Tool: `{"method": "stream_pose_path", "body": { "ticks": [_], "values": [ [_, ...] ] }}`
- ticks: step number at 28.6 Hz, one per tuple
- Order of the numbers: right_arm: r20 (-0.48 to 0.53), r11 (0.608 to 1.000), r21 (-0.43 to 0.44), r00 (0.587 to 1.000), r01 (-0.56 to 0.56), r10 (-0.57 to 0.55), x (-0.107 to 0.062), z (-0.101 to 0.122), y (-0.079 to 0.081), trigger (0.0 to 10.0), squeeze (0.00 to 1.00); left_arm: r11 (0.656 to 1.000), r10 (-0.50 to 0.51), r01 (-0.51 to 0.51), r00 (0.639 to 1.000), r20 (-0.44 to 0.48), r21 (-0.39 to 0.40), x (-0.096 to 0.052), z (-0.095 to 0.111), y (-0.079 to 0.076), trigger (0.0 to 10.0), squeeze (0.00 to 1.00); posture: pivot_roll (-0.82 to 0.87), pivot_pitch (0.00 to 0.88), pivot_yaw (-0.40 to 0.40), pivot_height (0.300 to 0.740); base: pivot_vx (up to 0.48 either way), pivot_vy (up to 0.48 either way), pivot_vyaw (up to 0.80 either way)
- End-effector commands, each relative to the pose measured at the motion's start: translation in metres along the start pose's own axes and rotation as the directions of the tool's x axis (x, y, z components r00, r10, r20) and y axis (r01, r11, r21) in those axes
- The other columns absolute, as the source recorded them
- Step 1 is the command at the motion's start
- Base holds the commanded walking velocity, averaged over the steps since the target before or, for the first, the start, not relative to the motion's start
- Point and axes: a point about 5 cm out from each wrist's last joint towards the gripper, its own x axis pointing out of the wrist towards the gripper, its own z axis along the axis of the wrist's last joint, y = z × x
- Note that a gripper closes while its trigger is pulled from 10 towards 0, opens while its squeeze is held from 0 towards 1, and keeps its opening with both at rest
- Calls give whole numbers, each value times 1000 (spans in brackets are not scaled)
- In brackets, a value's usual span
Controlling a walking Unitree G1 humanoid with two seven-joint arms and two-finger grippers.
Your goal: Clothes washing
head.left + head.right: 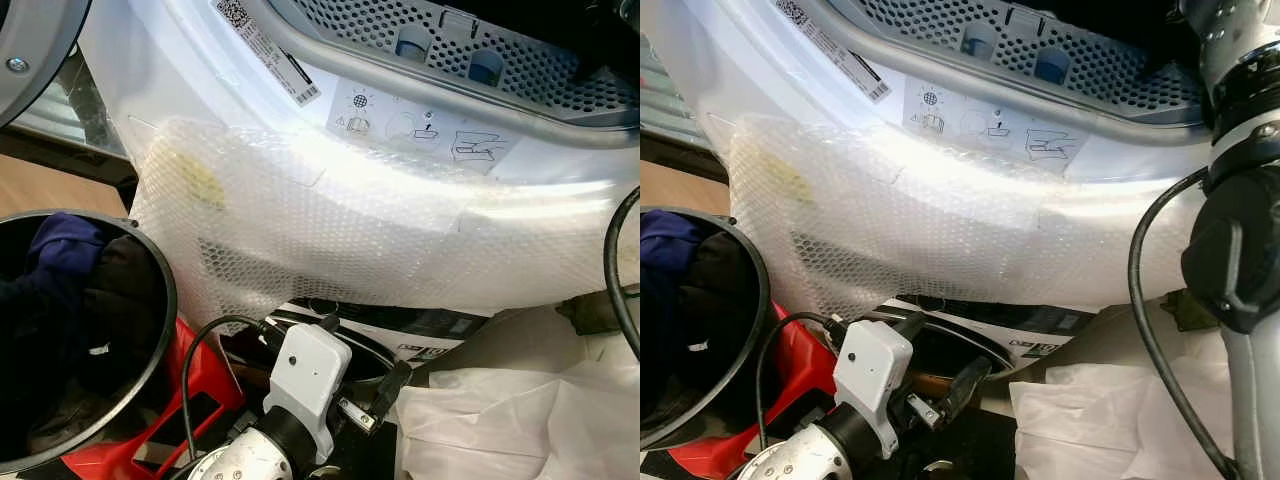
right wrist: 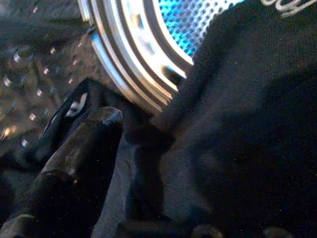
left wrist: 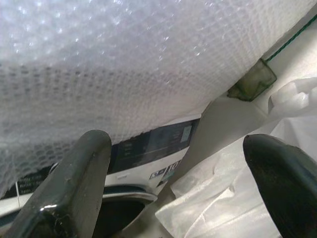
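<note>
The washing machine point(image 1: 420, 110) takes up the upper scene: white front, port open, perforated drum point(image 1: 470, 45) visible, lower front panel wrapped in bubble wrap point(image 1: 330, 230). An instruction sticker point(image 1: 420, 125) sits just under the port rim. To the robot's left stands a black laundry basket point(image 1: 160, 300) holding dark clothes, a blue garment point(image 1: 65, 245) on top; a red object point(image 1: 205, 385) lies against the basket's base. White plastic sheeting point(image 1: 520, 420) covers the floor at the right.

Step in hand, by my judgement: loading the drum. The right arm point(image 1: 1240, 200) reaches up into the port. Its wrist view shows a dark knit garment point(image 2: 247, 124) lying close against the right gripper point(image 2: 143, 163), with the drum's ribbed metal wall point(image 2: 133, 54) and blue-lit perforations just beyond. One finger point(image 2: 84, 148) presses alongside the cloth; the jaws appear closed on the garment (the second finger is buried in fabric, so this is a reading, not a certainty).

The left gripper point(image 3: 178, 193) hangs low before the wrapped panel, jaws wide and holding nothing, well apart from the basket's contents.

Next move calls for letting go of the garment, now inside the drum, only when it is clear of the lip; risk is cloth snagging on the rim or draping outside.
</note>
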Motion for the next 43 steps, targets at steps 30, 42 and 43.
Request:
{"method": "stream_pose_path", "body": {
  "ticks": [30, 42, 43],
  "values": [
    [41, 992, -63, 993, -106, 108, -33, 15, 0, 10000, 0, 996, -83, 83, 995, 51, 19, 15, 1, 3, 10000, 0, -57, 156, -180, 740, 0, 0, 0],
    [-156, 974, -159, 978, -164, 139, -59, -3, -3, 10000, 0, 990, -135, 131, 987, 85, 54, 23, 5, 1, 10000, 0, -90, 150, -163, 740, 0, 0, 0],
    [-187, 973, -155, 972, -170, 140, -62, -7, -1, 10000, 0, 989, -137, 132, 987, 83, 62, 23, 5, 1, 10000, 0, -91, 150, -162, 740, 0, 0, 0]
  ]
}}
